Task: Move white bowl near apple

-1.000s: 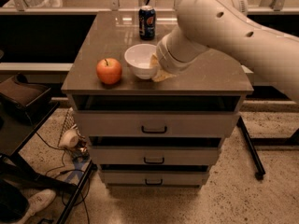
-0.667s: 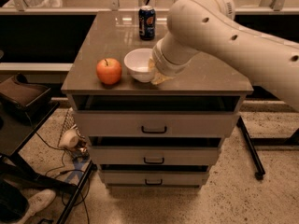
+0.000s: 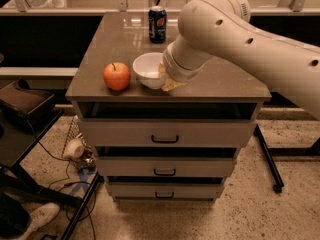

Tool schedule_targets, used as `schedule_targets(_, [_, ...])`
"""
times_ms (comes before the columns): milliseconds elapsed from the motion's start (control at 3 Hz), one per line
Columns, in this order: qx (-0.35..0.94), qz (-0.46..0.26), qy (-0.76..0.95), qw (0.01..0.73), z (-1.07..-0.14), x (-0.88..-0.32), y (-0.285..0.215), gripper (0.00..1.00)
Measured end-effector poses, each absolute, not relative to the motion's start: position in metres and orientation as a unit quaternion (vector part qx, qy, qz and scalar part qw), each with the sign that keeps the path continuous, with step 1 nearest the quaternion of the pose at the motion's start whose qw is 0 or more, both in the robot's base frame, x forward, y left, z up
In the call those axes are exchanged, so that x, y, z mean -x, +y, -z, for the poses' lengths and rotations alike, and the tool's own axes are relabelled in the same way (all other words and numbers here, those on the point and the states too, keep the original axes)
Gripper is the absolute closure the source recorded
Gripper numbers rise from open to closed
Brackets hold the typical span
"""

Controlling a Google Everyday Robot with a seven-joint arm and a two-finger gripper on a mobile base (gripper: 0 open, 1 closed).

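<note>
The white bowl (image 3: 148, 70) sits on the cabinet top near its front edge. It is just right of the orange-red apple (image 3: 117, 76), with a small gap between them. My gripper (image 3: 166, 79) is at the bowl's right rim, under the thick white wrist. A tan finger (image 3: 171, 84) lies against the outside of the bowl wall, and the gripper is about half open and still opening. The other finger is hidden by the wrist and bowl.
A blue soda can (image 3: 157, 24) stands upright at the back of the grey cabinet top (image 3: 225, 84), behind the bowl. The cabinet has several drawers below. My white arm reaches in from the right. A dark chair and cables are on the floor at left.
The arm has swung a little to the left over the cabinet. The bowl has come slightly lower and nearer the front edge. The apple and can have not moved.
</note>
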State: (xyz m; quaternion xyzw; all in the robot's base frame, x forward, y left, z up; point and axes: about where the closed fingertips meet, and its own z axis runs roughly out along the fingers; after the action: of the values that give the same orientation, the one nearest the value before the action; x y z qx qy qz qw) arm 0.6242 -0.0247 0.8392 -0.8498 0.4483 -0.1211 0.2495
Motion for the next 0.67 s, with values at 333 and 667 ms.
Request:
schedule_targets(333, [0.850,0.120,0.448,0.249,-0.8383,-0.6240,-0.0240,0.30])
schedule_targets(667, [0.851,0.119,0.447,0.248,-0.8365,-0.6234,-0.0227,0.00])
